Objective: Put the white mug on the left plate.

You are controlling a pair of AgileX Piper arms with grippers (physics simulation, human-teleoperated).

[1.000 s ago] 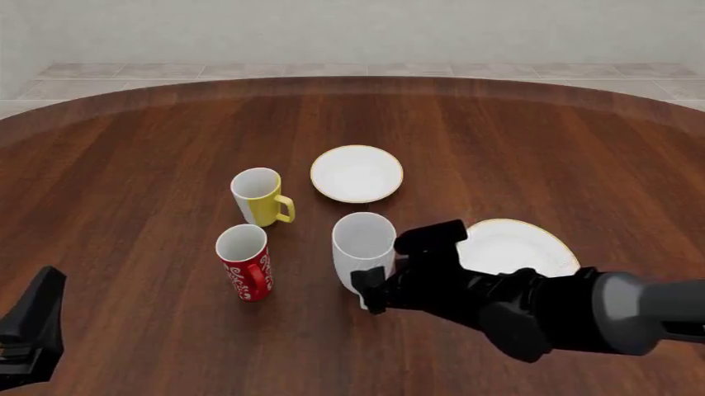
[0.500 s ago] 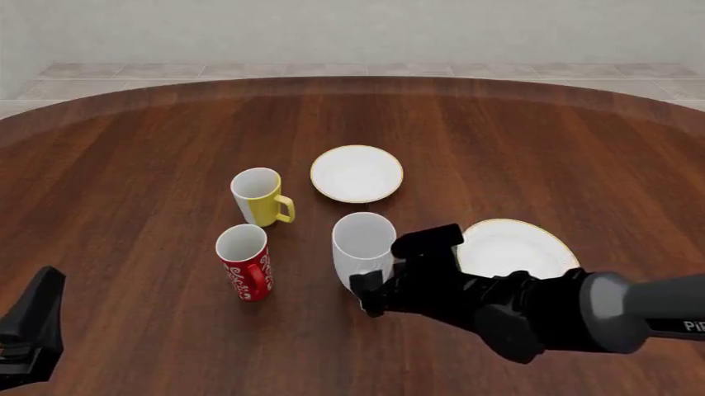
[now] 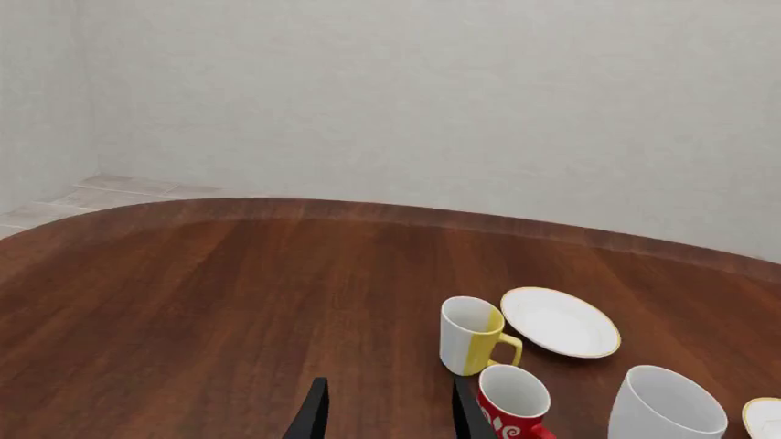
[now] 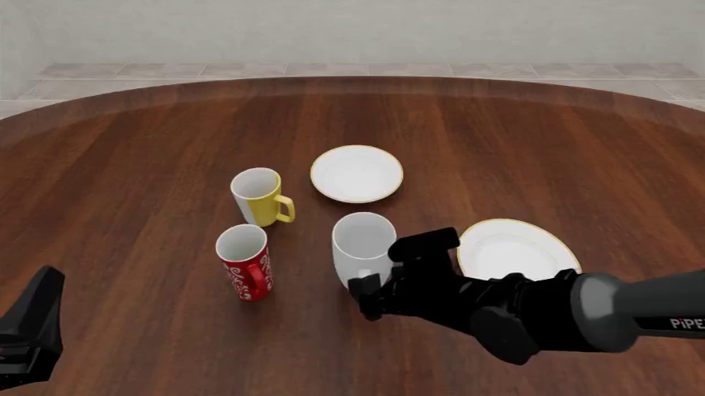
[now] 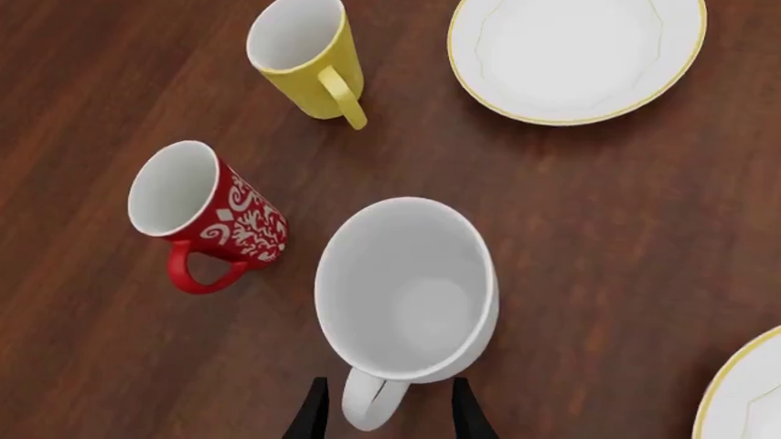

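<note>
White mug (image 5: 407, 293) handle between right tool's (image 5: 380, 416) parted fingers, contact unclear.

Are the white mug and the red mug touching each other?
Apart. The right wrist view shows bare brown table between the white mug and the red mug; the front view shows the same gap.

The left gripper (image 3: 384, 416) hangs over bare table (image 3: 219, 302), its two dark fingers apart with nothing between them. Beyond stand the yellow mug (image 3: 474, 335), the red mug (image 3: 513, 402) and the white mug (image 3: 665, 407), with the left plate (image 3: 561, 322) just beside the yellow mug.
</note>
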